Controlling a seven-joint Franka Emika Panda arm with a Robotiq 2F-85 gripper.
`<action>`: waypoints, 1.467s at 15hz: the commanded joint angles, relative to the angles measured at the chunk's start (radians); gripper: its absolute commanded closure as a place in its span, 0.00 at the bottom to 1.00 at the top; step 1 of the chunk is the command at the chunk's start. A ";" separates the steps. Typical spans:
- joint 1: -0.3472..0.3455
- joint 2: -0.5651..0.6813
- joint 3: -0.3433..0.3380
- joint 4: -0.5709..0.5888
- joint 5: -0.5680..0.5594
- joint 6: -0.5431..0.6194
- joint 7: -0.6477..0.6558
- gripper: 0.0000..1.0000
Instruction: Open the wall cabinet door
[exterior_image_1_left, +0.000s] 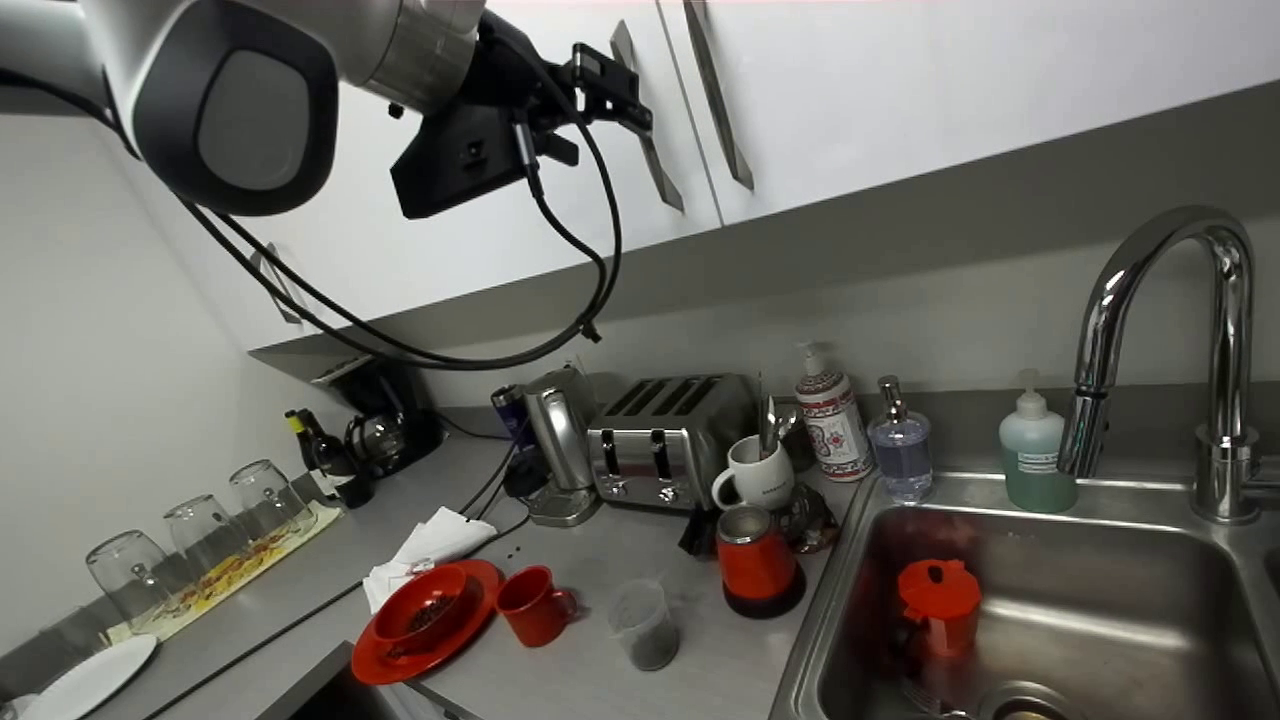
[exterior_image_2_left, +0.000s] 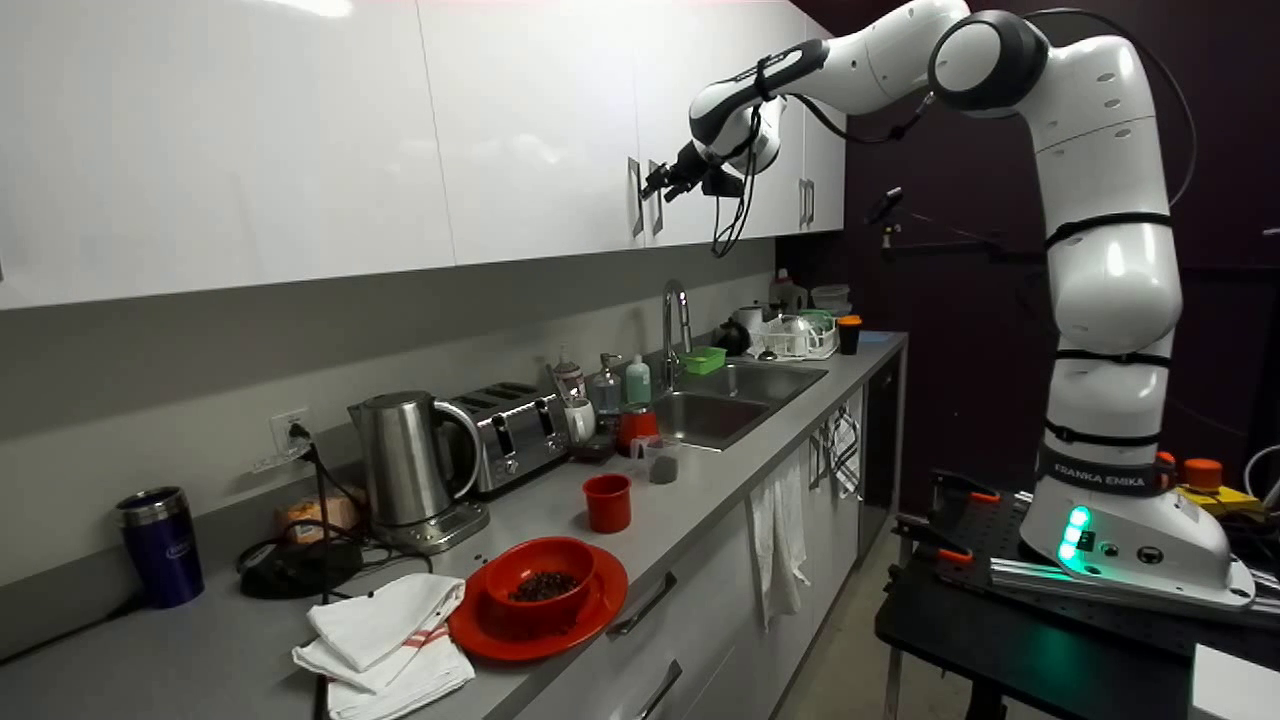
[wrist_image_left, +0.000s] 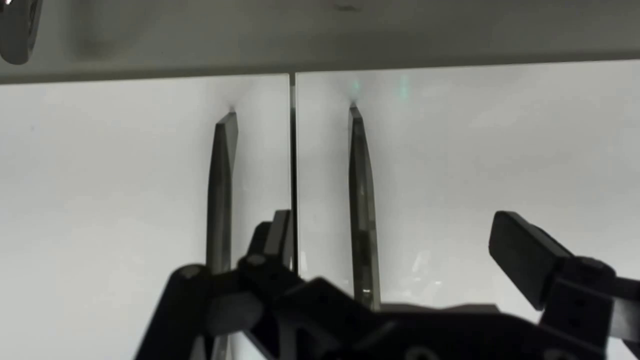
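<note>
Above the grey counter (exterior_image_2_left: 670, 515), the wall cabinet door (exterior_image_2_left: 545, 130) hangs closed, a large plain white panel with its long handle (wrist_image_left: 363, 210) near the right edge. To its right, across a thin gap, is the neighbouring white door (wrist_image_left: 125, 200), with a matching handle (wrist_image_left: 220, 190) near its left edge. The gripper (wrist_image_left: 392, 230) is up at the door with its jaws spread wide; in the wrist view the long handle shows between the two fingers (wrist_image_left: 522, 255), though whether either touches it I cannot tell. Below, a toaster (exterior_image_1_left: 670, 445) stands between the kettle (exterior_image_2_left: 400, 460) on the left and the sink (exterior_image_1_left: 1090, 570) on the right. Nearer, a red bowl (exterior_image_2_left: 530, 555) sits on a red plate (exterior_image_2_left: 608, 590), with a red cup (exterior_image_2_left: 607, 505) to the right and a white cloth (exterior_image_2_left: 375, 640) to the left.
</note>
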 joint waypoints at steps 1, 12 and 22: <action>0.000 0.000 0.000 0.000 0.000 0.000 0.000 0.00; 0.015 0.070 -0.035 0.071 -0.097 -0.019 0.060 0.00; 0.017 0.145 -0.048 0.178 -0.155 -0.043 0.097 0.07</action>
